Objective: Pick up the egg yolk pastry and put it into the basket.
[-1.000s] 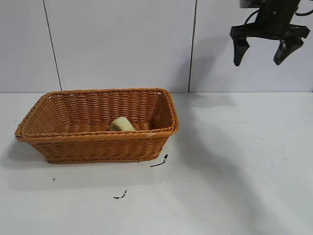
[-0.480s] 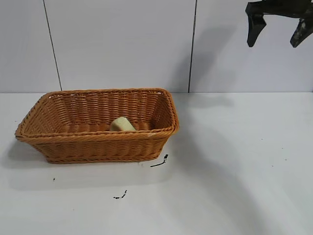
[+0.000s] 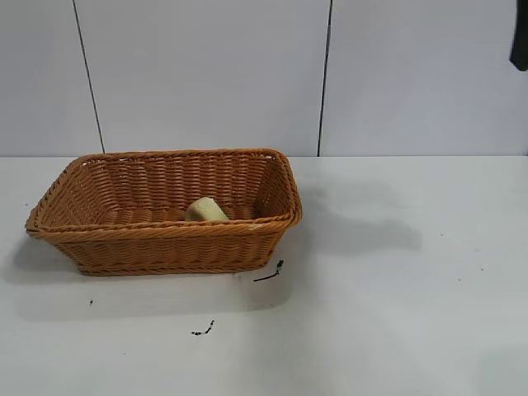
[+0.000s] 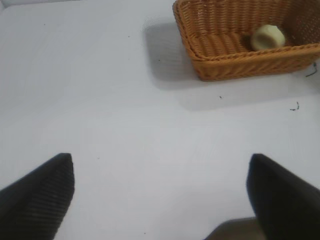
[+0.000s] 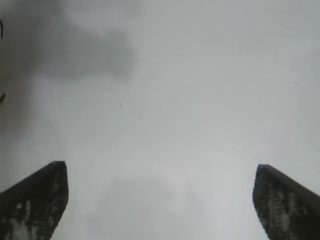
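- Nearest the exterior camera, toward six o'clock, the white desk (image 3: 371,330) carries two small black scuff marks (image 3: 203,330), one below the basket's front wall and one just off its near right corner.
- Behind them, around nine o'clock from the desk's middle, stands the basket (image 3: 165,247), orange-brown wicker with flared sides and a braided rim, its long side facing the camera.
- The egg yolk pastry (image 3: 205,209) lies inside the basket on its floor, close to the front wall and a little right of the basket's middle; nothing touches it.
- A soft grey shadow lies on the desk at about three o'clock from the basket.
- Farthest off, at the one o'clock edge of the exterior view, only a dark sliver of the right gripper (image 3: 520,37) shows, high above the desk in front of the grey panelled wall (image 3: 206,74). Its wrist view shows its jaws wide apart over bare desk, holding nothing.
- The left gripper (image 4: 160,200) hangs over bare desk well apart from the basket, jaws spread wide and empty.
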You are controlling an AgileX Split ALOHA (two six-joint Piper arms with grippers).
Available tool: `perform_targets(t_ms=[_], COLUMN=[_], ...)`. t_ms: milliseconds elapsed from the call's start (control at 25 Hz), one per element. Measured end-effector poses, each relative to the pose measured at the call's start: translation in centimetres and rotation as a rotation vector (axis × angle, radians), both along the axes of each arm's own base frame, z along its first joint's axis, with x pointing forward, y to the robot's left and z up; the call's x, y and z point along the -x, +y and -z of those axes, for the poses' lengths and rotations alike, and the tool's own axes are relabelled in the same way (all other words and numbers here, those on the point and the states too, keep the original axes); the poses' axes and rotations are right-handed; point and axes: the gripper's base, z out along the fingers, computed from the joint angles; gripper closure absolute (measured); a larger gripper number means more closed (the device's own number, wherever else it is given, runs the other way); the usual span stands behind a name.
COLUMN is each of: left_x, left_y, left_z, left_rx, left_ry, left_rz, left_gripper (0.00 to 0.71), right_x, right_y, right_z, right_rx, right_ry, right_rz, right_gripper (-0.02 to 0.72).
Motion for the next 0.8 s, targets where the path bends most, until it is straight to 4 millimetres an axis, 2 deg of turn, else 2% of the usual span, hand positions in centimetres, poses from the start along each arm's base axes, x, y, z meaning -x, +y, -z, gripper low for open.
perform_targets(t_ms=[160, 360, 640, 800], left_x=[0.0, 0.0, 0.0, 0.0], left_y=[0.0, 0.0, 0.0, 0.0], left_z=[0.0, 0.0, 0.0, 0.0], left_rx=[0.0, 0.0, 0.0, 0.0], left_ry=[0.0, 0.0, 0.0, 0.0], left_rz=[0.0, 0.0, 0.0, 0.0], left_gripper=[0.014, 0.014, 0.014, 0.014], right_x=[5.9, 11.3, 16.1, 16.9], right_y=[0.0, 0.0, 0.1, 0.0], right_z=[2.3, 3.8, 3.1, 3.1], right_rx=[0.001, 0.002, -0.002, -0.005], right_ry=[-0.116, -0.412, -0.759, -0.808], right_rz=[0.0, 0.0, -0.015, -0.022], right_gripper=[0.01, 0.01, 0.01, 0.01])
